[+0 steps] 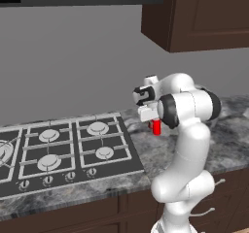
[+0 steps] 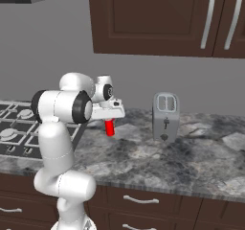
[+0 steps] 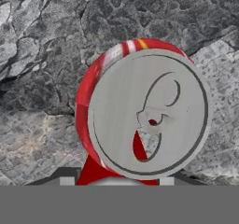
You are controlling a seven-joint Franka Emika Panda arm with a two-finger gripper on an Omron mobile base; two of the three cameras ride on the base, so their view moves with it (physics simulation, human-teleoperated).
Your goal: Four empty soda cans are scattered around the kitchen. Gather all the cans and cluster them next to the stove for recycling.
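Red soda can (image 1: 156, 127) hanging upright under the hand (image 1: 154, 125), clamped tight between the fingers. Held just above the grey marbled surface (image 2: 158, 162); whether the base touches stone, cannot tell. From the left base view, sits just right of the stove (image 1: 68, 152), past its right edge, near the back of the surface. From the right base view, same can (image 2: 110, 127) between the cooktop (image 2: 14, 128) and the silver slot toaster (image 2: 165, 116), closer to the cooktop side, well apart from the toaster. Hand (image 2: 110, 124) pointing straight down, white arm folded over behind it.

Looking along the hand: silver-grey can top (image 3: 147, 113) with its pull tab, red wall with a white and yellow stripe curving round the upper left rim, mottled stone all around. Dark wood cabinets (image 2: 158, 18) overhead, grey wall behind, drawers with pale handles below the surface.
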